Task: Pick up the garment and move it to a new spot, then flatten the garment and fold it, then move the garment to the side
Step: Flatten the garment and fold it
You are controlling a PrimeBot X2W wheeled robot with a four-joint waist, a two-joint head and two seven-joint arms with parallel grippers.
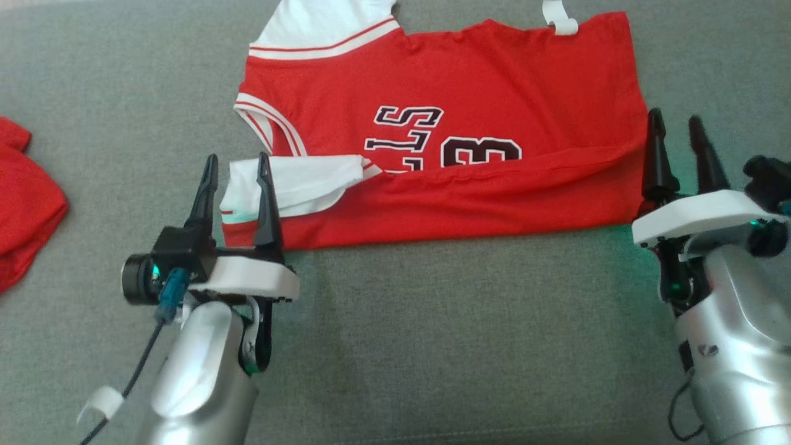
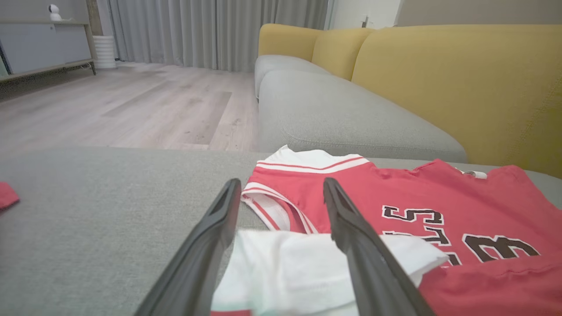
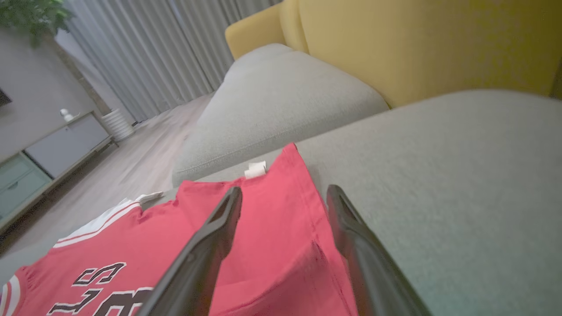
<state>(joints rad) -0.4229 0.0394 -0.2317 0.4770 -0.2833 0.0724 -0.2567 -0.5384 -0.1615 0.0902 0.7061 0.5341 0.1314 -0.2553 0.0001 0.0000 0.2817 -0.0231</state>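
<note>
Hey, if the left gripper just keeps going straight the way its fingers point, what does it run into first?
Probably the white folded sleeve of the red basketball jersey: it lies right ahead, between the open left gripper's fingers. Height above the cloth is unclear, so it might skim over.

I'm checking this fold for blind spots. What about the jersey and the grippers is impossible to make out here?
- Head view: the jersey lettering is partly hidden under the folded-up hem.
- Head view: the red cloth at left is cut off by the edge, so it is unidentifiable.
- Right wrist view: the white tag is too small to read.
- Left wrist view: it is unclear whether the left gripper touches the white sleeve.
</note>
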